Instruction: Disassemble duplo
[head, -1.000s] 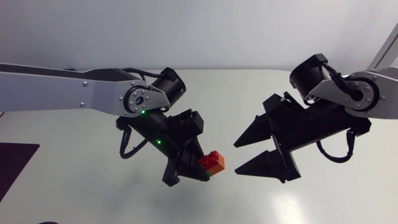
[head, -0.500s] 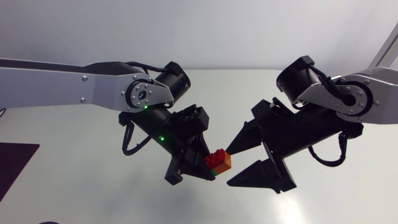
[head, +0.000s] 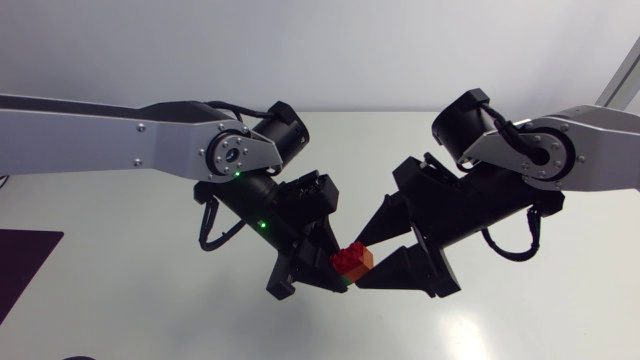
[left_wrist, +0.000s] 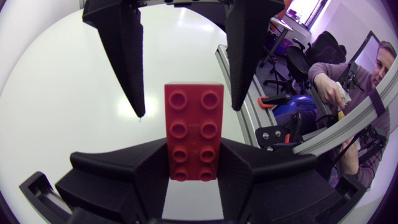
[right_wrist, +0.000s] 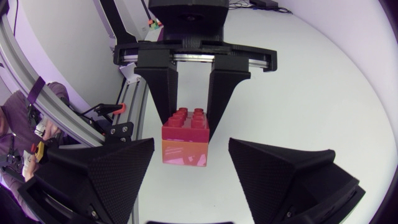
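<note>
The big, flat, pale grey table (head: 130, 300) fills the view from above. A flat, dark purple-brown patch (head: 25, 268) lies on it at about 8 o'clock, right at the table's side. I cannot tell what the patch is made of.

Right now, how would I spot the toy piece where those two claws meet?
Over the white table, find where the two black grippers meet. The duplo stack is clamped in the left gripper, between the open fingers of the right gripper. Against that black, it is a red studded brick on an orange one.
</note>
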